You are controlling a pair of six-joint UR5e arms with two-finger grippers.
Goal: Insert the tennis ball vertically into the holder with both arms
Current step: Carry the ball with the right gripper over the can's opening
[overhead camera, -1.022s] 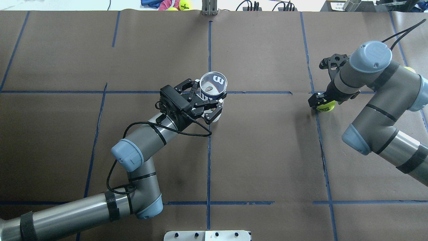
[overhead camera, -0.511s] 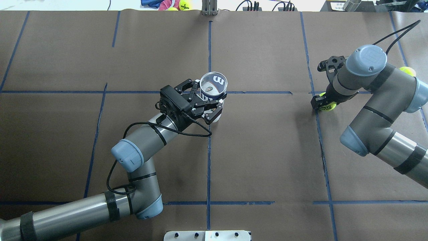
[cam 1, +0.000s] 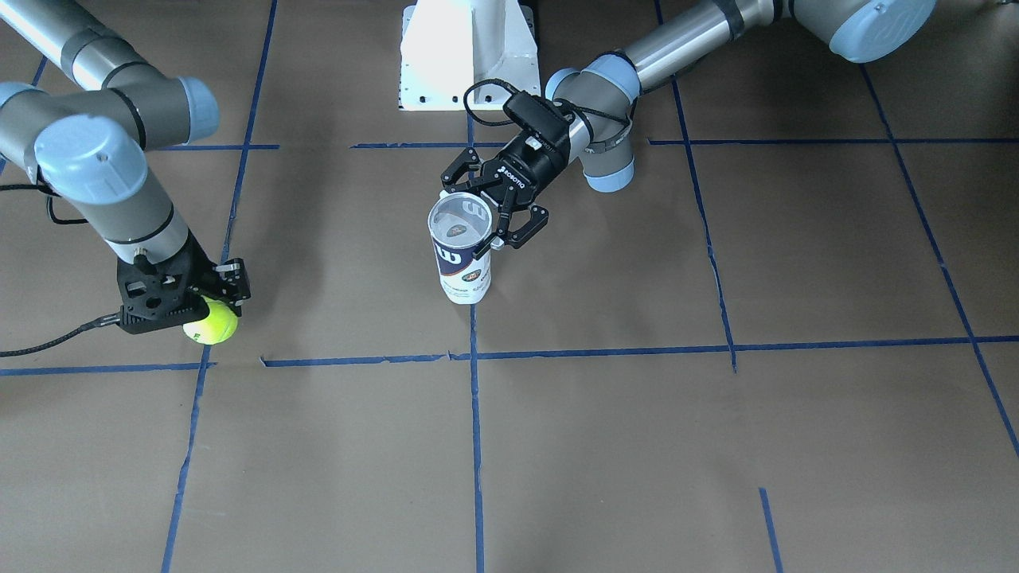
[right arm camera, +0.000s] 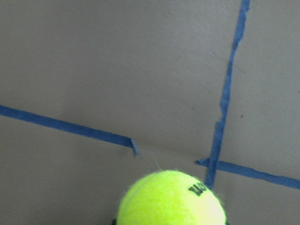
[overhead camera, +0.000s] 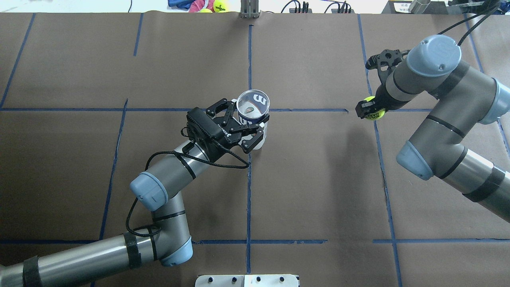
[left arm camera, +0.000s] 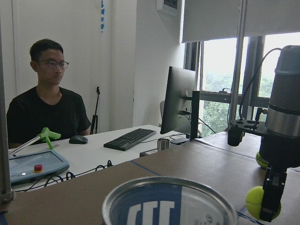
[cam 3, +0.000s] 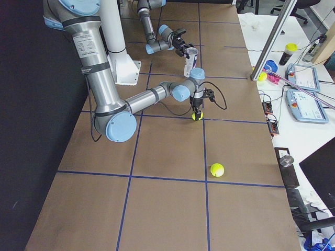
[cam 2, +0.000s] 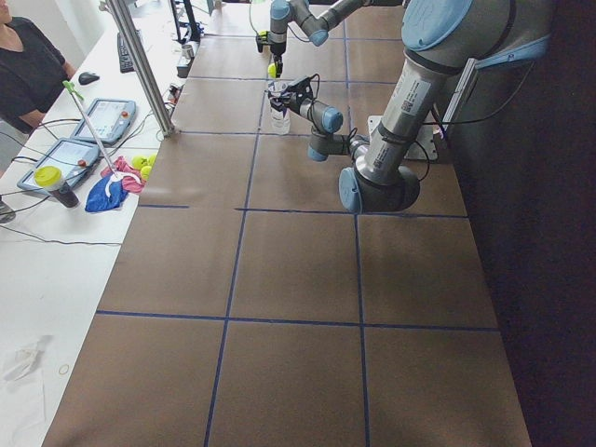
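Table (cam 3: 167, 209): gripped tennis ball (cam 1: 213, 322); spare ball (cam 3: 216, 169) shows exterior right, hidden overhead.

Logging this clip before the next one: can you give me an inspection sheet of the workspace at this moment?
Surface: brown paper with a blue tape grid.
Job's things: holder upright near centre, mouth open; tennis ball far out on the robot's right.
Clutter: second ball loose on the paper.
Grippers: left gripper, jaws closed on holder; right gripper, jaws closed on tennis ball.
Cables: left-arm cable loops beside the arm; right-wrist cable trails off.
Surroundings: operator seated at a bench with monitor and keyboard; white pedestal base.
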